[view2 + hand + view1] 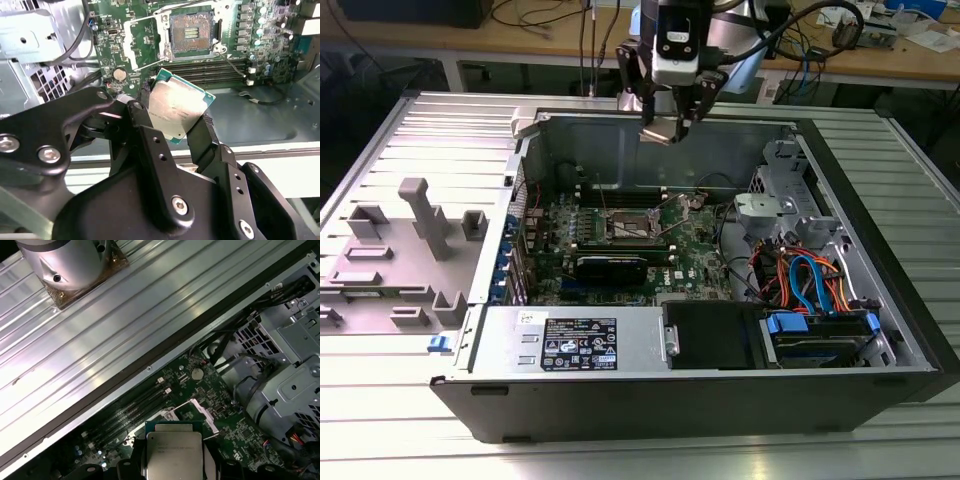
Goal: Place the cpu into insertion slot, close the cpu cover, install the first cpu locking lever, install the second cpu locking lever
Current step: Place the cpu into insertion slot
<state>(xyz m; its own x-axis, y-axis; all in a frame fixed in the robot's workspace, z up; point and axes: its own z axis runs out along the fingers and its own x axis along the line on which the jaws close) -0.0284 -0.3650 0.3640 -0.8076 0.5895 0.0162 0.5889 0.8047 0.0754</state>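
My gripper (665, 122) hangs above the back wall of the open computer case, shut on the cpu (660, 130). In the second wrist view the cpu (176, 109), a silver square on a green backing, sits tilted between the black fingers (202, 131). Below and ahead lies the insertion slot (192, 31), a square black socket with its dark centre exposed on the green motherboard (125, 75). The cpu cover (141, 42) stands swung open beside the slot. From the exterior view the slot (630, 224) is well below the gripper. The first wrist view shows the cpu (175, 454) over the motherboard.
Long memory slots (210, 72) run beside the socket. A power supply (580, 340) fills the case front, and a drive cage with blue and orange cables (810, 285) sits at the exterior view's right. A grey plastic fixture (420, 235) lies on the ribbed table at the left.
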